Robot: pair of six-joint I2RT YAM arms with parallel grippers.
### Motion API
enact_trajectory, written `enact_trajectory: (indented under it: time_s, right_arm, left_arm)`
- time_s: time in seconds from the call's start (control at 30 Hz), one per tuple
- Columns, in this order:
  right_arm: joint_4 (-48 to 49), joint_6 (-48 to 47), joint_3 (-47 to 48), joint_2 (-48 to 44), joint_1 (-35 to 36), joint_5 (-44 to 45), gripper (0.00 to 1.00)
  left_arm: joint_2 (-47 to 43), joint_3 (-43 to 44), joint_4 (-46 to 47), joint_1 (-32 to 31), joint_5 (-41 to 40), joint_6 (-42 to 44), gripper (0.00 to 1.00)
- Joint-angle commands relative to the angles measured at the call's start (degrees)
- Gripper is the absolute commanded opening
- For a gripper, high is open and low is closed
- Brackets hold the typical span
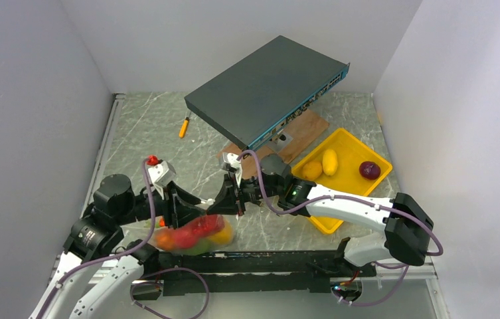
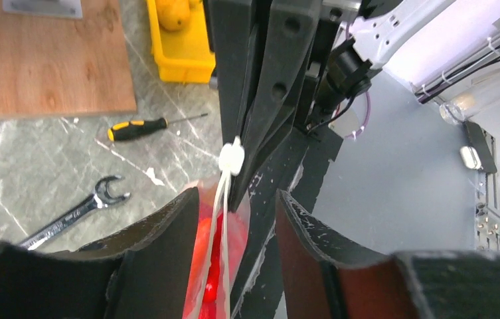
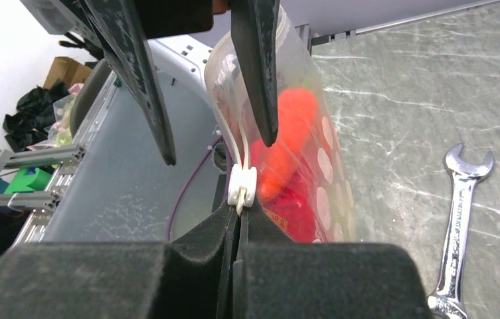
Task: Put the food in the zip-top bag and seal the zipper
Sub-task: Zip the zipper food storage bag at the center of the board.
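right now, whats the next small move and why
Probably close the left gripper on the zip-top bag: its fingers stand open either side of it, while the right gripper is shut on the zipper at the white slider. Anchoring the bag should let the seal be drawn along.

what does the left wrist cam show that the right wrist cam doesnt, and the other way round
Only left wrist: a screwdriver, the wooden board and the yellow tray holding a potato.
Only right wrist: the white dots on the zip-top bag, and a cardboard box off the table.
Both: the bag with red food inside, its white slider, the wrench, the right pincer shut on the zipper at the slider, and the open left pincer straddling the bag.
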Motion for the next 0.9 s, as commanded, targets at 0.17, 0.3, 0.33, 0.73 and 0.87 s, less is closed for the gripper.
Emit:
enact_trajectory:
  time_s: [0.17, 0.3, 0.33, 0.73, 0.87]
  right_arm:
    - [5.9, 1.5, 1.2, -0.1, 0.1, -3.3, 0.0]
    - [5.6, 1.4, 1.8, 0.0, 0.1, -4.2, 0.0]
    - [6.3, 1.5, 1.3, -0.2, 0.1, -4.3, 0.0]
    - [8.4, 2.1, 0.5, -0.4, 0.1, -3.6, 0.0]
    - [8.7, 2.4, 0.2, -0.6, 0.1, -3.7, 0.0]
  left_arm:
    - [7.3, 5.6, 7.5, -0.1, 6.4, -0.1, 0.56]
    - [8.7, 5.2, 8.1, -0.2, 6.1, 0.4, 0.53]
    - [8.9, 5.1, 8.2, -0.2, 6.3, 0.3, 0.51]
    - [8.1, 1.5, 9.0, -0.2, 10.9, -1.8, 0.52]
    - [8.8, 2.2, 7.4, -0.1, 9.7, -1.4, 0.41]
